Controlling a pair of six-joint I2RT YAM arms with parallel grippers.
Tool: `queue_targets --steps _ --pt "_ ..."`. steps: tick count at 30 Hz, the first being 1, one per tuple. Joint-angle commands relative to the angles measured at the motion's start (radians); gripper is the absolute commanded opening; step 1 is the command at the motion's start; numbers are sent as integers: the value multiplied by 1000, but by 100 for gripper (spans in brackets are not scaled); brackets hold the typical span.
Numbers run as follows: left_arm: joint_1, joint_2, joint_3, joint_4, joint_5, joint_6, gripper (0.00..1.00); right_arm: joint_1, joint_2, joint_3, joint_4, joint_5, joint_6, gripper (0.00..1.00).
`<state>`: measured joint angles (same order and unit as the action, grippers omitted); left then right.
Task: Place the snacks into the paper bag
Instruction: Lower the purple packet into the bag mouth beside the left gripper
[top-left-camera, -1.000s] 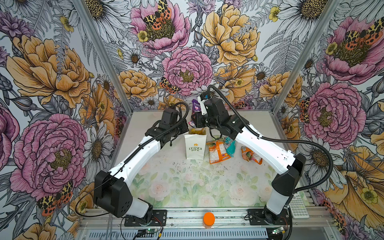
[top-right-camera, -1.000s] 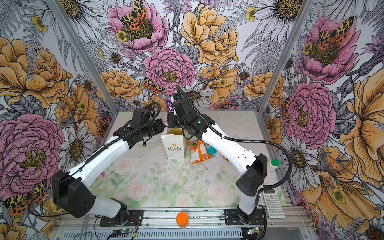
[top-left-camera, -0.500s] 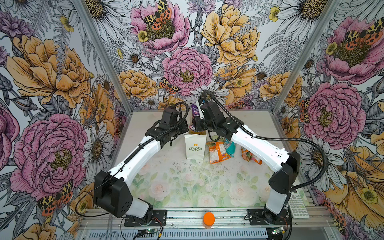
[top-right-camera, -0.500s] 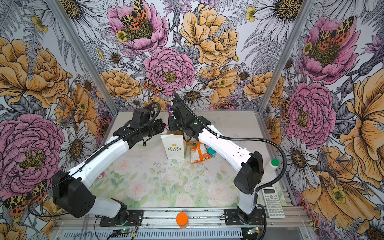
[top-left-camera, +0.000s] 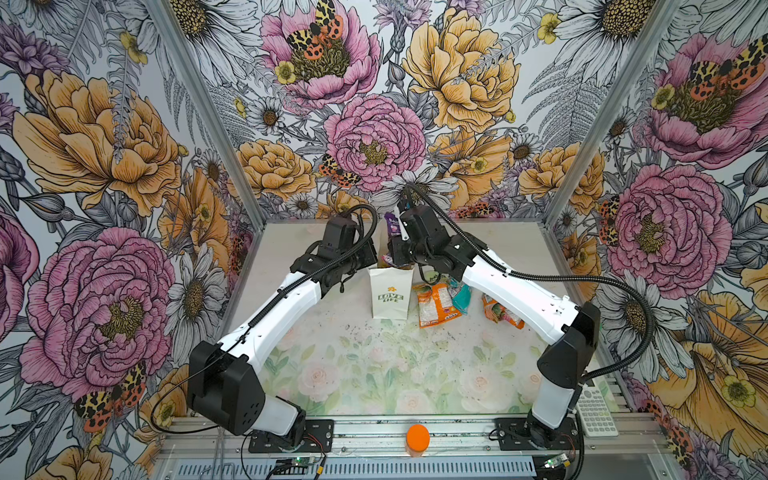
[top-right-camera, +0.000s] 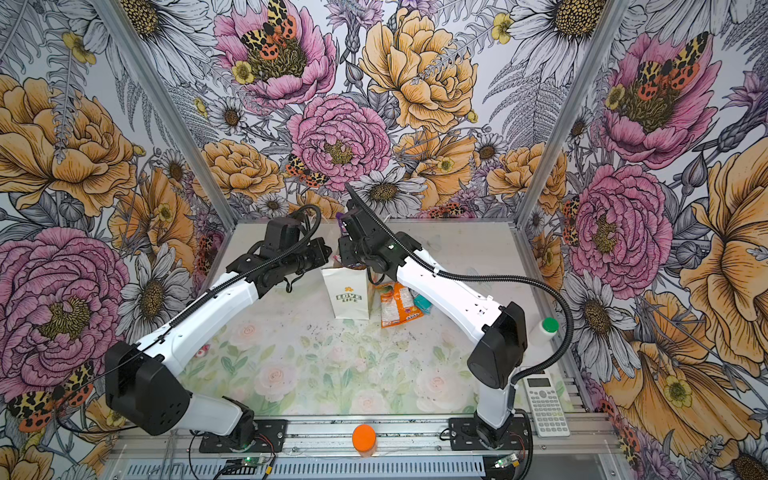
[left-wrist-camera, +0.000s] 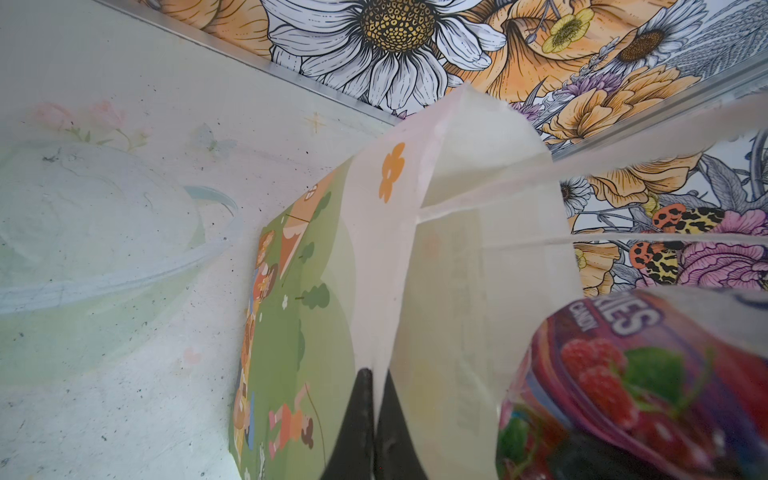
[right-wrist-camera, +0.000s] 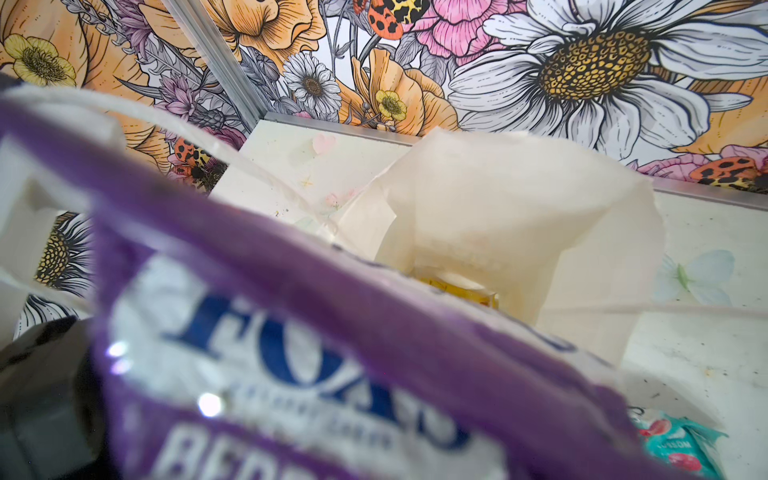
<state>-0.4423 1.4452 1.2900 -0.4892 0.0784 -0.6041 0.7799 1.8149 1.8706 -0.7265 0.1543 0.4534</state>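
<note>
The white paper bag stands upright mid-table, its "LOVE LIFE" side facing the front. My left gripper is shut on the bag's rim, pinching the paper wall. Over the bag's mouth my right gripper is shut on a purple snack packet, which hides its fingers in the right wrist view. A yellow packet lies inside the bag. Right of the bag lie an orange-and-white packet, a teal one and an orange one.
An orange cap rests on the front rail. A calculator and a white bottle with a green cap stand at the right edge.
My right gripper has come down a little with the purple packet, closer over the bag's mouth. The left arm has held still on the rim.
</note>
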Motion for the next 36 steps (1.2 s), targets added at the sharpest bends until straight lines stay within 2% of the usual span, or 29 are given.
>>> queue_targets --steps 1,4,10,22,31,36 --pt "-2 -32 -20 2 -8 -11 0 8 12 9 13 21 -8 4" --pt "-2 -30 -19 2 -8 -10 0 7 16 10 10 20 -9 6" --pt "0 -30 -21 2 -5 -10 0 7 23 22 7 19 -11 16" --pt "8 -33 -32 11 3 -9 0 7 28 30 -2 20 -12 21" --pt "10 -30 -31 14 7 -10 0 34 24 33 -8 24 -15 38" --pt "7 -29 -29 13 9 -10 0 35 21 35 -10 24 -19 44"
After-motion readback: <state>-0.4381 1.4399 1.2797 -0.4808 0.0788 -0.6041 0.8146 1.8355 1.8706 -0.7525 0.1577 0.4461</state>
